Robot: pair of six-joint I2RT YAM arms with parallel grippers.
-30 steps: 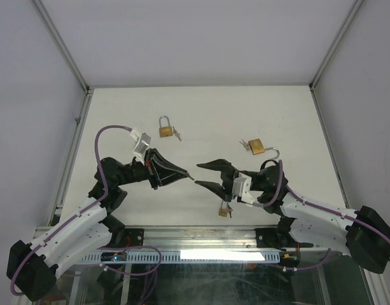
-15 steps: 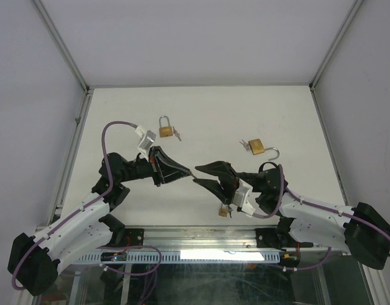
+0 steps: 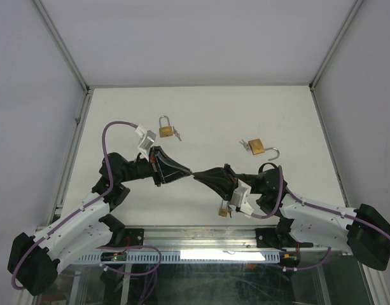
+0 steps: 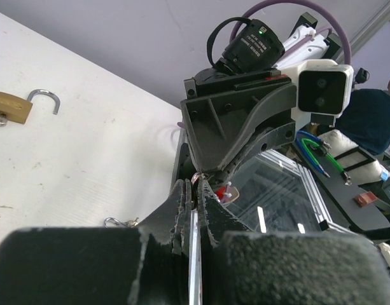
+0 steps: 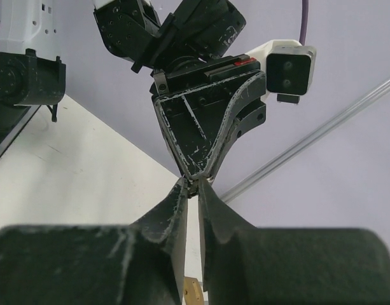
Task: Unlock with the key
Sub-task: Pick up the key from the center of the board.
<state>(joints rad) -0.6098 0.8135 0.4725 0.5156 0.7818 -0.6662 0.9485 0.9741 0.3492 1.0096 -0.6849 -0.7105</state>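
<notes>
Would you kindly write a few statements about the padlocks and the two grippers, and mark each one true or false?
1. Three padlocks lie on the table: the left padlock, the right padlock and the near padlock. True.
2. The left gripper and the right gripper sit at opposite edges of the table. False: their tips meet over the middle of it.
3. The right padlock has its shackle swung open. True.
4. The left gripper is wide open. False: it is shut.
</notes>
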